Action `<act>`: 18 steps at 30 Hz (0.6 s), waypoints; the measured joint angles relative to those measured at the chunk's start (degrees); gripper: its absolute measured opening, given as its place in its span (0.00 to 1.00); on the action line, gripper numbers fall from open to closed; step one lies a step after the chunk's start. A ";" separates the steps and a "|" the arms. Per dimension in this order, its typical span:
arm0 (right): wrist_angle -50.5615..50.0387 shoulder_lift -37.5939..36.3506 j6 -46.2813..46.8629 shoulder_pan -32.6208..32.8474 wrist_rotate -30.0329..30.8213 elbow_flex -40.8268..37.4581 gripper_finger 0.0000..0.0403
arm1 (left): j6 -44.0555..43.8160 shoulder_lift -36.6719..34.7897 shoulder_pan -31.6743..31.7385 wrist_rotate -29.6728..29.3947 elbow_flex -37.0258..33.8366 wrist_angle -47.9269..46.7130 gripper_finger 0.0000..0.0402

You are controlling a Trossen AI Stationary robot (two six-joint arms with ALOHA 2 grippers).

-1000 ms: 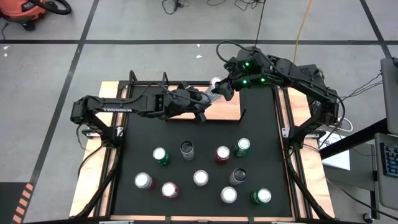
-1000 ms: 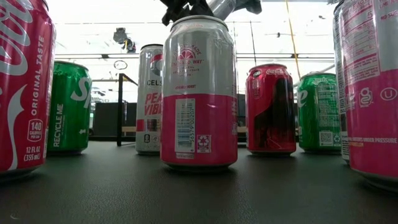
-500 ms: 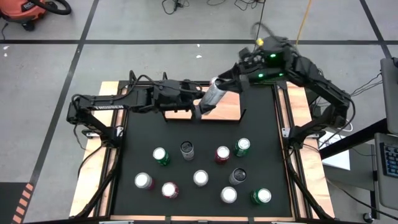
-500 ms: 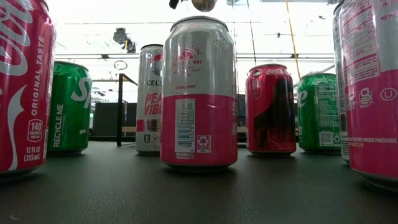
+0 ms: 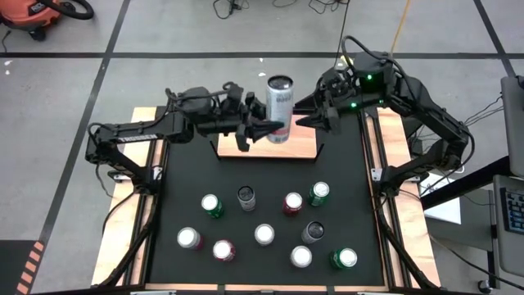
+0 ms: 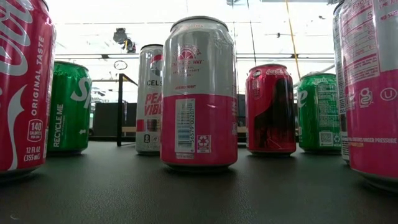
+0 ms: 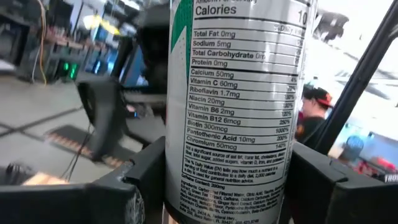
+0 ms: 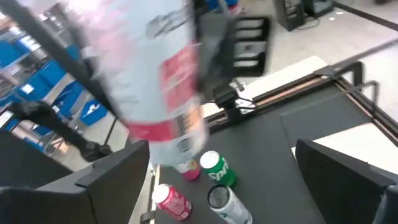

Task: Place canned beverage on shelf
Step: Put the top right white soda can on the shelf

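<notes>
A tall silver can (image 5: pixel 279 105) is held up in the air above the light-brown wooden shelf (image 5: pixel 304 146) at the far side of the black mat. My left gripper (image 5: pixel 266 131) is shut on the can, which fills the left wrist view (image 7: pixel 233 93). My right gripper (image 5: pixel 309 120) is open and empty, just to the right of the can. In the right wrist view (image 8: pixel 230 180) its fingers stand wide apart and the can (image 8: pixel 158 81) shows blurred ahead of them. My left gripper pinches the can's lower body (image 7: pixel 186 177) between its two fingers (image 7: pixel 140 180), one on each side. The fingers come level from the table's left. The can stands about upright, top end up, lifted clear of the shelf.
Several cans stand on the near half of the black mat (image 5: pixel 344 188), red, green, silver and dark ones, among them a pink-and-silver can (image 6: pixel 199 93) close to the low camera. Wooden strips (image 5: pixel 131 213) edge the mat. A person shows in the room beyond (image 7: pixel 311 115).
My left gripper has risen and turned, and the can has gone from lying tilted over the shelf to about upright and higher, out of the low view. My right gripper, which was at the can's end, has drawn back toward the table's right edge and stands apart from it.
</notes>
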 joint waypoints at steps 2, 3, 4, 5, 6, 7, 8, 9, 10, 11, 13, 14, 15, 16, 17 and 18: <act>0.22 0.00 -0.89 1.05 -0.02 0.02 0.94 | 0.01 0.09 0.05 -0.01 -0.02 2.66 0.60; 0.24 0.02 -1.52 1.63 -0.01 0.02 0.94 | -0.01 0.11 0.05 0.00 -0.02 4.00 0.60; 0.32 0.02 -2.14 2.22 0.02 0.02 0.94 | 0.01 0.11 0.01 0.00 -0.02 5.14 0.60; 0.43 0.02 -2.75 2.80 0.09 0.02 0.94 | 0.02 0.11 0.01 -0.01 -0.02 6.23 0.60; 0.63 0.04 -3.05 3.34 0.13 0.02 0.94 | 0.02 0.10 0.01 -0.18 0.00 6.81 0.60; 0.99 0.09 -3.12 3.81 0.26 0.02 0.94 | 0.02 0.09 -0.01 -0.39 0.00 6.96 0.60; 1.49 0.14 -3.10 4.24 0.40 0.02 0.94 | 0.00 0.09 -0.01 -0.84 -0.02 7.02 0.60; 1.87 0.17 -3.08 4.63 0.68 0.02 0.94 | 0.00 0.10 -0.01 -1.61 -0.02 6.96 0.60; 2.11 0.20 -3.10 5.01 1.62 0.02 0.94 | 0.01 0.11 0.01 -2.03 -0.03 6.86 0.60; 2.46 0.20 -3.16 5.30 2.38 0.02 0.94 | 0.02 0.11 0.01 -2.20 -0.04 6.77 0.60; 3.32 0.22 -3.42 5.77 3.21 0.02 0.94 | 0.02 0.11 -0.01 -2.39 -0.04 6.85 0.60; 3.85 0.22 -3.49 5.85 3.21 0.02 0.94 | 0.02 0.11 -0.06 -2.62 -0.04 6.95 0.60; 4.62 0.22 -3.50 5.86 3.22 0.02 0.94 | 0.02 0.11 -0.10 -2.86 -0.04 6.97 0.60; 5.49 0.22 -3.48 5.86 3.31 0.02 0.94 | 0.02 0.11 -0.16 -3.31 -0.04 6.94 0.60; 6.21 0.26 -3.22 5.86 3.39 0.02 0.94 | 0.02 0.11 -0.20 -3.50 -0.04 6.92 0.60; 7.01 0.43 -2.83 5.88 3.34 0.02 0.94 | 0.03 0.13 -0.25 -3.77 -0.04 6.88 0.60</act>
